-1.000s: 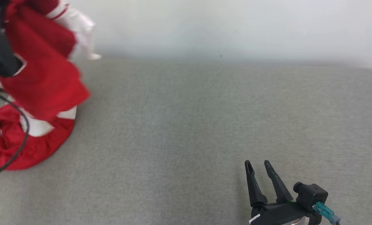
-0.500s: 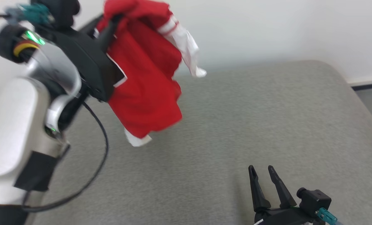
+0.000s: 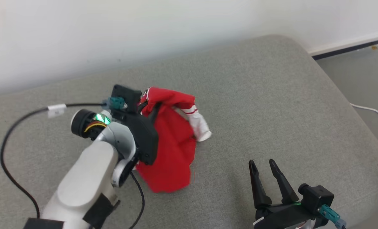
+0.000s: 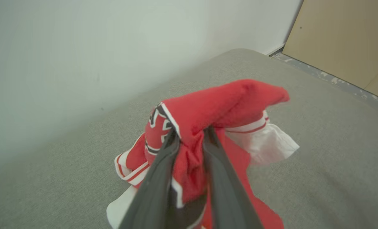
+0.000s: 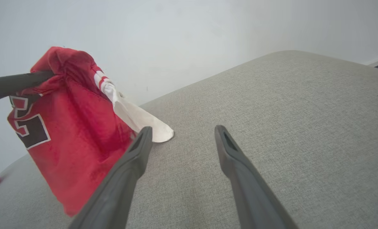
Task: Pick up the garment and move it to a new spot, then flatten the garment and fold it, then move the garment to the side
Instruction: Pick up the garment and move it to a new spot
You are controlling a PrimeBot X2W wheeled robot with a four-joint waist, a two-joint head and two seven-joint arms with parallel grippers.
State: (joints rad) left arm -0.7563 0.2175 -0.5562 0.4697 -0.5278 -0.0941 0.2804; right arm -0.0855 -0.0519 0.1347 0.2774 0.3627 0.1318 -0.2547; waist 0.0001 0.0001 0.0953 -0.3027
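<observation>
- Head view: the left gripper (image 3: 150, 107) is clamped on a bunch of the red garment (image 3: 173, 156). The garment hangs crumpled from it, low over the middle of the grey cushion (image 3: 271, 95). The right gripper (image 3: 262, 164) sits nearer the front, fingers apart and empty.
- Left wrist view: red cloth is pinched between the two fingers, with a white sleeve (image 4: 271, 143) trailing aside.
- Right wrist view: the spread fingers point past the hanging garment.
- This looks like the move to a new spot. Next it calls for setting the garment down, letting go, then spreading it flat.
</observation>
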